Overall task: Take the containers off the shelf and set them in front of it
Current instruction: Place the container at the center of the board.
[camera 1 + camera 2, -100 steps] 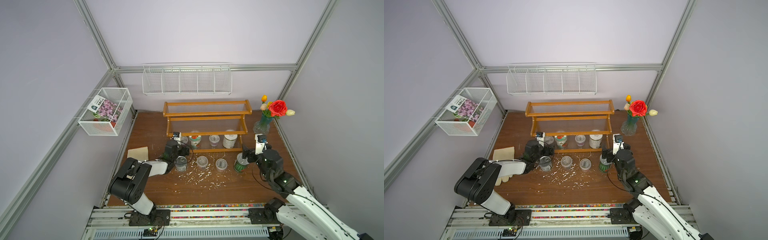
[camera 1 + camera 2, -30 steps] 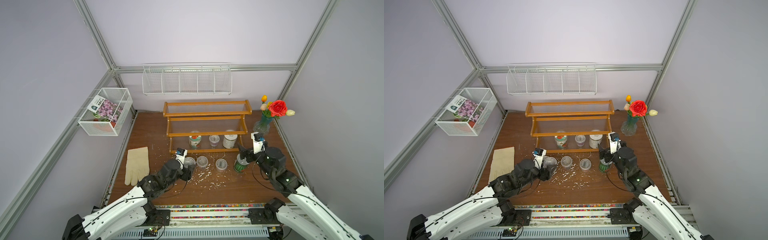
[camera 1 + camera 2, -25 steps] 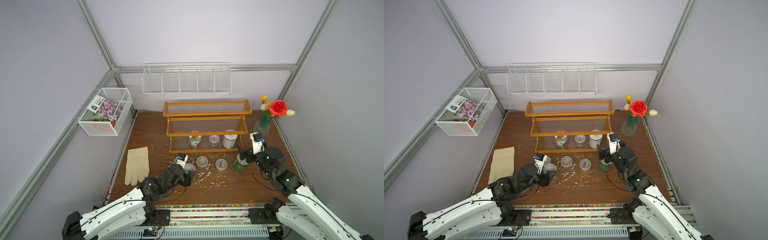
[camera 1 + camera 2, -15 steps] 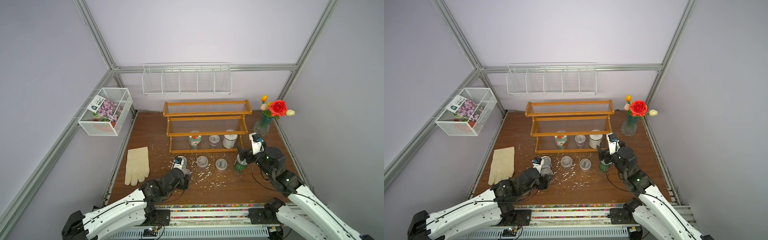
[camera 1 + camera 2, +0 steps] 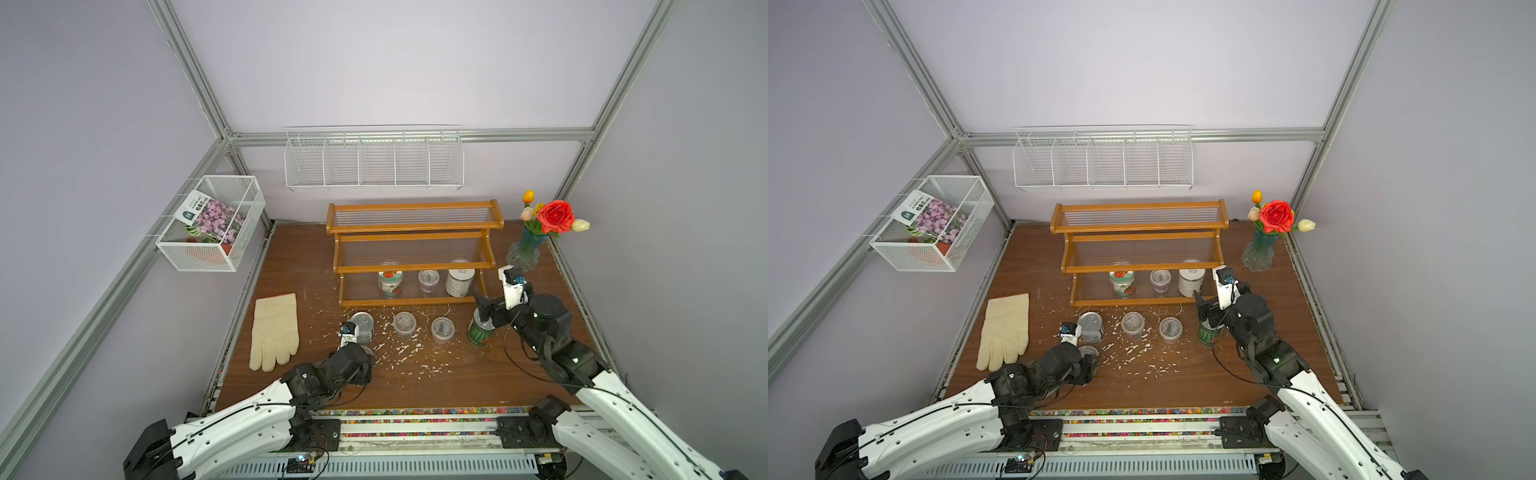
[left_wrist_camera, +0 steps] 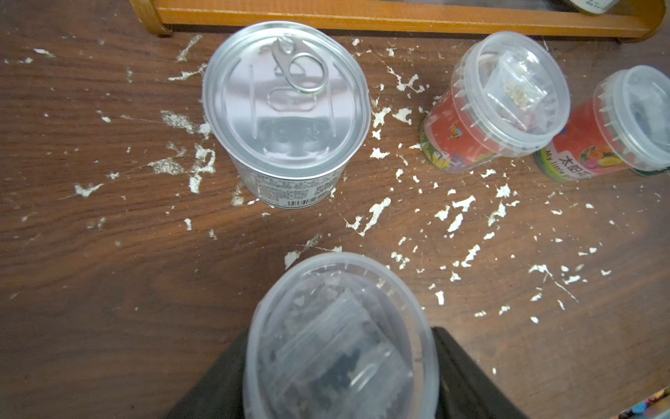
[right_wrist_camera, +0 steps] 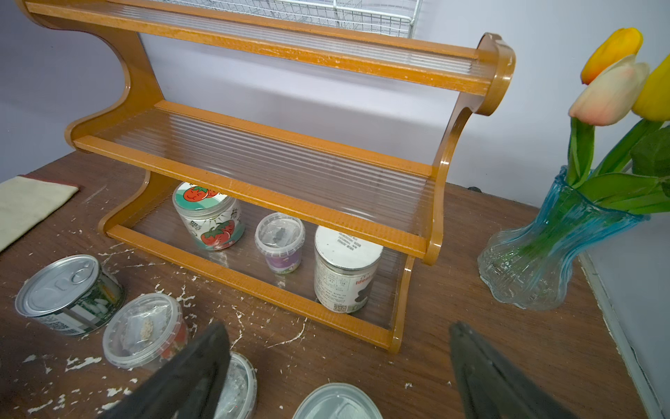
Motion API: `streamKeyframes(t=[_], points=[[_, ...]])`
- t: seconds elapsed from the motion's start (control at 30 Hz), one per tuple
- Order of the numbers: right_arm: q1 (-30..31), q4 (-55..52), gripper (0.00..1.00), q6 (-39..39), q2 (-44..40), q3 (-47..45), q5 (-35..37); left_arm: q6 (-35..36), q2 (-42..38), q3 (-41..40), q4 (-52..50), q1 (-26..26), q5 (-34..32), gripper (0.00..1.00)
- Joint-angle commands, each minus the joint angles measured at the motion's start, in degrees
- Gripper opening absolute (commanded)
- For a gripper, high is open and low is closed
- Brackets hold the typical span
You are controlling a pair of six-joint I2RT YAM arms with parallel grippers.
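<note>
The shelf (image 5: 413, 226) keeps a tomato-lidded tub (image 5: 390, 282), a purple-labelled clear cup (image 5: 428, 280) and a white-label tin (image 5: 459, 281) on its bottom tier. In front of it stand a green-striped tin (image 5: 362, 326), two clear cups (image 5: 404, 324) (image 5: 442, 329) and a watermelon tin (image 5: 480, 332). My left gripper (image 6: 340, 348) is shut on another clear lidded cup (image 6: 337, 333), low over the table just in front of the green-striped tin (image 6: 286, 109). Right over the watermelon tin (image 7: 335, 402), my right gripper (image 7: 337, 348) stands wide open and holds nothing.
A cream glove (image 5: 274, 332) lies at the left. A blue-green flower vase (image 5: 525, 249) stands right of the shelf, close to my right arm. White flecks litter the wood. A wire basket (image 5: 212, 222) and a wire rack (image 5: 374, 162) hang on the walls.
My left arm has drawn back from the shelf toward the table's front with the clear cup in its grip. The right arm has stayed over the watermelon tin.
</note>
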Motion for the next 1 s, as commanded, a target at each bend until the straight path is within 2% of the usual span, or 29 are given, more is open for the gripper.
streamKeyframes(t=[0.0, 0.4, 0.57, 0.97], points=[[-0.40, 0.36, 0.97, -0.75, -0.93, -0.50, -0.03, -2.17, 1.40, 0.07, -1.53, -0.14, -0.02, 0.71], [-0.44, 0.61, 0.97, -0.62, -1.41, -0.99, -0.58, -4.79, 0.90, 1.49, -5.66, -0.14, 0.93, 0.82], [-0.44, 0.79, 0.97, -0.27, -1.19, -0.99, -0.96, -6.21, 0.07, 1.70, -7.60, -0.14, 0.76, 0.82], [-0.40, 0.96, 0.97, -0.17, -1.11, -0.68, -1.45, -4.31, 0.76, 8.08, -12.02, -0.14, -2.56, 0.88]])
